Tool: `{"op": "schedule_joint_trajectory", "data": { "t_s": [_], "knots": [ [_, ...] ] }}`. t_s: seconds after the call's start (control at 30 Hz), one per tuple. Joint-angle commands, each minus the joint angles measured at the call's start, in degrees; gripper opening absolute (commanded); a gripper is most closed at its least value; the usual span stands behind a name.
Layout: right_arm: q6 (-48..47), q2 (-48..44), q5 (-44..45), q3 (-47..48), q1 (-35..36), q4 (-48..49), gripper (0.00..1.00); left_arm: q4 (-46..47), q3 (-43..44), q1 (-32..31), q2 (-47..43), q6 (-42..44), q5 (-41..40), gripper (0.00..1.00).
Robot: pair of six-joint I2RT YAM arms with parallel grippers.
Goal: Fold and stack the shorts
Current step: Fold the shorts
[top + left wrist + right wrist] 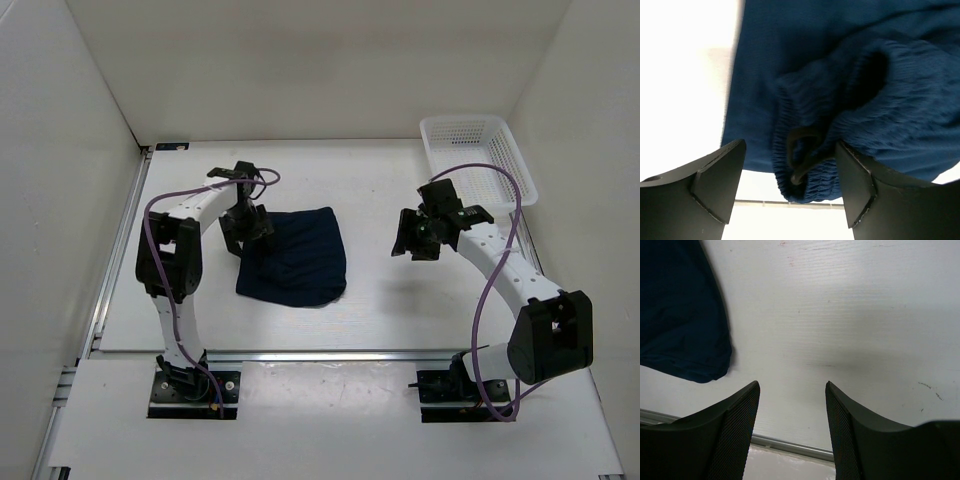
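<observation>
Lying left of the middle of the tabletop (pixel 400 310), the shorts (pixel 300 258) are seen folded into a dark blue bundle, with a rounded near edge. The left hand (pixel 243 235) is held over the left edge of the bundle. Its fingers (pixel 715 180) are spread wide and nothing is grasped. The gathered waistband (pixel 805 175) and a loop of drawstring (pixel 800 150) are seen between them, with a clear gap on one side. The right hand (pixel 413 243) is held above bare tabletop, right of the shorts and apart from them. It is also released, with nothing between its fingers. A white basket (pixel 478 155) is set at the far right corner.
</observation>
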Motion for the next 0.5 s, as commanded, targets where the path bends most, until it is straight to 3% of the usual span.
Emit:
{"op": "schedule_joint_trajectory", "data": {
  "t_s": [0.0,0.13,0.4,0.47],
  "knots": [
    [-1.1,-1.6,-0.3,-0.2,-0.2,0.0,0.6,3.4,-0.3,-2.3,-2.3,2.0,3.4,0.82],
    [-1.1,-1.6,-0.3,-0.2,-0.2,0.0,0.6,3.9,0.3,-3.4,1.2,2.6,4.8,0.81],
    [-1.1,-2.1,-0.3,-0.2,-0.2,0.0,0.6,3.9,0.9,-3.4,1.2,3.1,4.8,0.49],
    [-1.1,-2.1,-0.3,-0.2,-0.2,0.0,0.6,3.9,1.0,-3.4,1.2,3.1,4.8,0.33]
  ]
}}
